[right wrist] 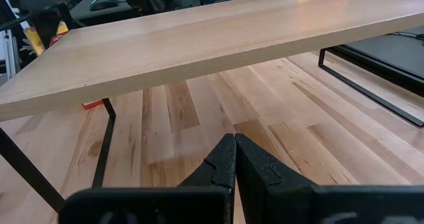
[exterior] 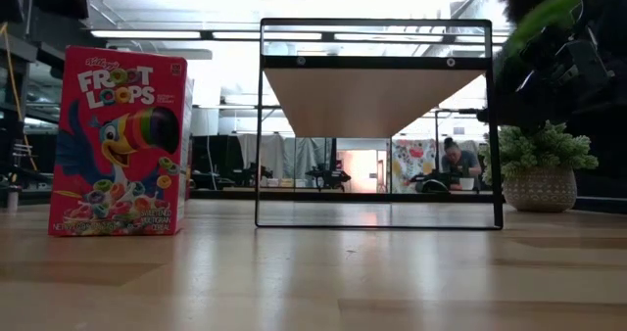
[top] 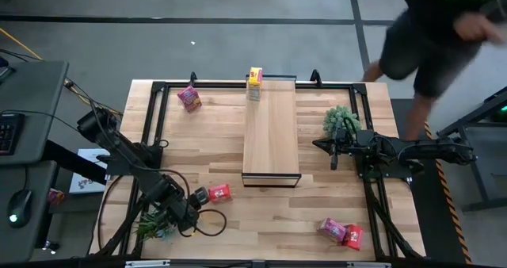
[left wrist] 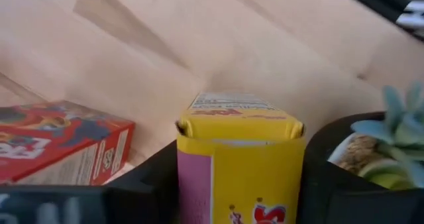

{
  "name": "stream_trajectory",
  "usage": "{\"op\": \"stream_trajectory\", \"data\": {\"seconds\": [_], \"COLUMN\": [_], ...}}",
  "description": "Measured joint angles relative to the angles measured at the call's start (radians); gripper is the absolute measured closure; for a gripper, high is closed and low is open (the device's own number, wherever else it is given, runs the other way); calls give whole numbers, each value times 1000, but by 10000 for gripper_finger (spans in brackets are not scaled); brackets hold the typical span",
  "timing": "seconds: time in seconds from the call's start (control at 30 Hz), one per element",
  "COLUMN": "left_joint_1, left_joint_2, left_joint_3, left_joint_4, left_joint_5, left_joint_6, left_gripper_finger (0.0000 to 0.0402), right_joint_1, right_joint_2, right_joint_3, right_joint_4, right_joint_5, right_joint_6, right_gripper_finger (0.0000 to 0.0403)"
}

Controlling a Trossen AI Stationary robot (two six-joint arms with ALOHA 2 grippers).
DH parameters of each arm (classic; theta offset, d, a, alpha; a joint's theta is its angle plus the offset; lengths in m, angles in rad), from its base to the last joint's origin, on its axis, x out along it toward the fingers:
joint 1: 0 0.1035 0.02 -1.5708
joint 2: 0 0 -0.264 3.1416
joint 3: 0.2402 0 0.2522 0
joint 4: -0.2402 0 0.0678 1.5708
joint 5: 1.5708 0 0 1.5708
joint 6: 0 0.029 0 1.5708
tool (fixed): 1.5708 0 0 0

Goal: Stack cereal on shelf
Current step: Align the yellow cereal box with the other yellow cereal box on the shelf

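The shelf (top: pixel 271 133) stands mid-table, with a yellow cereal box (top: pixel 254 82) on its far end. My left gripper (top: pixel 192 201), near the table's front left, is closing on a second yellow box (left wrist: pixel 238 164). A red box (top: pixel 219 193) stands just right of it and also shows in the low view (exterior: pixel 120 145). A pink box (top: pixel 189 97) lies at the far left. A pink box (top: pixel 333 227) and a red box (top: pixel 353 236) lie at the near right. My right gripper (top: pixel 334 155) is shut and empty beside the shelf's right side; it also shows in its wrist view (right wrist: pixel 234 159). My left gripper has the yellow box between its two fingers (left wrist: pixel 154 181), one at each of the box's side faces (left wrist: pixel 192 184). The box's closed flap end (left wrist: pixel 232 111) points away from the wrist. Whether the box is clear of the table I cannot tell.
A potted plant (top: pixel 154 224) sits close by my left gripper, and another (top: pixel 341 121) stands right of the shelf, next to my right arm. A dark frame (top: pixel 158 89) runs around the tabletop. A person (top: pixel 444 30) moves beyond the far right corner.
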Motion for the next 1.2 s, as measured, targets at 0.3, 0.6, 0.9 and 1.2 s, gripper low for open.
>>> {"op": "stream_trajectory", "data": {"seconds": [0.3, 0.6, 0.9, 1.2], "left_joint_1": [16, 78, 217, 411], "left_joint_2": [-52, -128, -135, -82], "left_joint_3": [94, 214, 399, 610], "left_joint_4": [-73, -193, -245, -263], "left_joint_5": [18, 18, 7, -42], "left_joint_6": [-28, -61, -106, -151], "left_gripper_finger": [269, 270, 270, 270], "right_joint_1": [0, 0, 0, 0], "right_joint_2": [0, 0, 0, 0], "right_joint_3": [0, 0, 0, 0], "right_joint_4": [0, 0, 0, 0], "right_joint_5": [0, 0, 0, 0], "right_joint_6": [0, 0, 0, 0], "right_gripper_finger": [402, 402, 402, 402]}}
